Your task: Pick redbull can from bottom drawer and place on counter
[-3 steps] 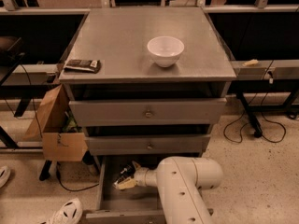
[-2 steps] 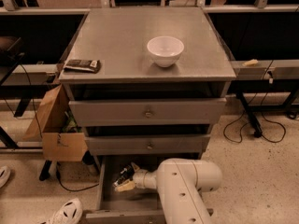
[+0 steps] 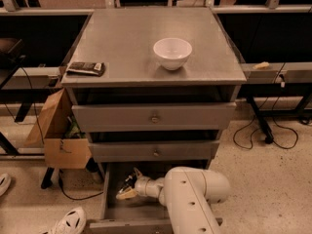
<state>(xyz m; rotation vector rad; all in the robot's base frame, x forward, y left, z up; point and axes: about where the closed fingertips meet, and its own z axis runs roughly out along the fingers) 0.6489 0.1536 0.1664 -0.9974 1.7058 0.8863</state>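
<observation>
The bottom drawer point(image 3: 111, 213) is pulled out at the foot of the grey cabinet. My gripper point(image 3: 127, 185) reaches into its left part from the right, low over the drawer floor, on the end of my white arm point(image 3: 192, 194). The redbull can is hidden: I only see a small dark shape right at the gripper's tip. The counter point(image 3: 126, 43) is the flat grey top of the cabinet.
A white bowl point(image 3: 172, 52) stands on the counter right of centre. A flat dark packet point(image 3: 86, 68) lies at its front left corner. The two upper drawers point(image 3: 154, 117) are closed. A cardboard box point(image 3: 58, 135) and cables lie on the floor to the left.
</observation>
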